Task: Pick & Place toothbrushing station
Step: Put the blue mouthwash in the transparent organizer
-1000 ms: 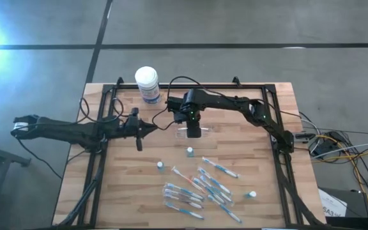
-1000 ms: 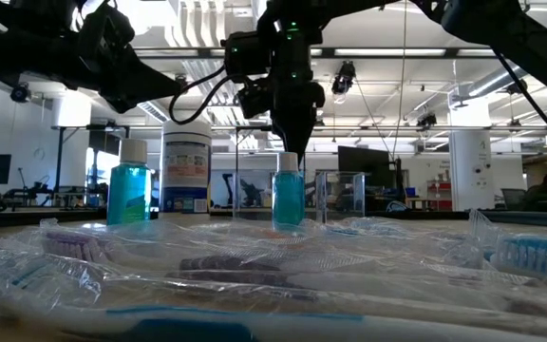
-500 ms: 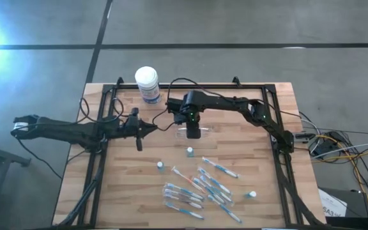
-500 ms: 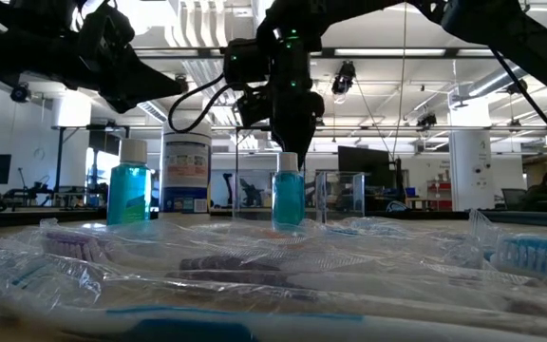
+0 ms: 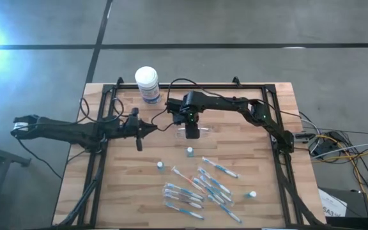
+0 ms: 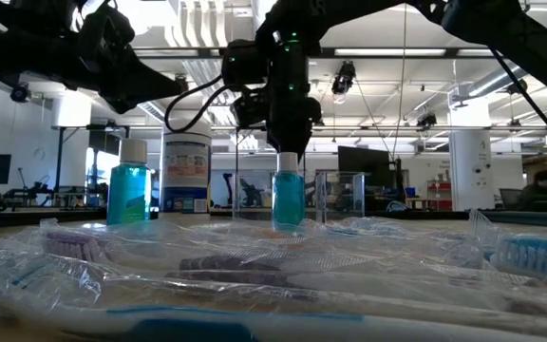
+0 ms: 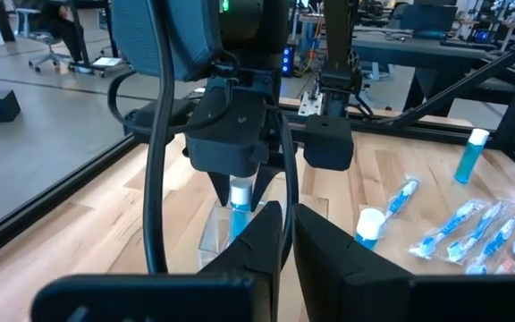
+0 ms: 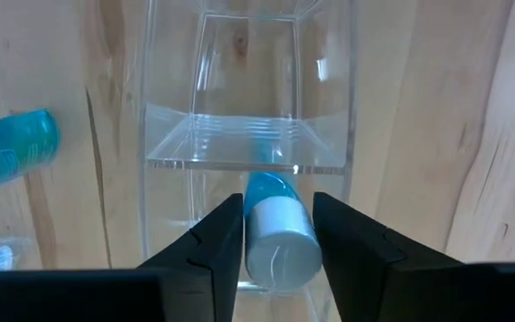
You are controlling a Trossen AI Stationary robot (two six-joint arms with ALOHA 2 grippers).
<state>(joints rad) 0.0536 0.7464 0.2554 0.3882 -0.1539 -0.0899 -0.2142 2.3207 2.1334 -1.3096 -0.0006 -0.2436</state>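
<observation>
A small clear plastic holder (image 5: 181,133) (image 8: 240,134) stands mid-table, with a dividing wall inside it. My right gripper (image 5: 193,132) (image 8: 278,241) points straight down over it, opening around a small blue bottle with a white cap (image 8: 275,210). Two more such bottles (image 5: 189,151) (image 5: 160,165) stand upright on the table nearer the front, and a third (image 5: 252,193) stands at the near right. Several wrapped blue-and-white toothbrushes (image 5: 197,188) lie flat near the front. My left gripper (image 5: 153,128) (image 7: 284,233) hovers shut just left of the holder, holding nothing. My right gripper has the bottle's white cap (image 8: 280,250) between its two fingers (image 8: 217,237), one on each side. The fingers come from above, pointing down. The bottle's blue body (image 8: 266,192) reaches down into the holder's compartment, slightly tilted; its bottom is hidden.
A larger white-lidded tub (image 5: 147,83) stands at the table's far left. A black frame (image 5: 280,128) runs around the work area. Bare wood lies at the near left and along the right side.
</observation>
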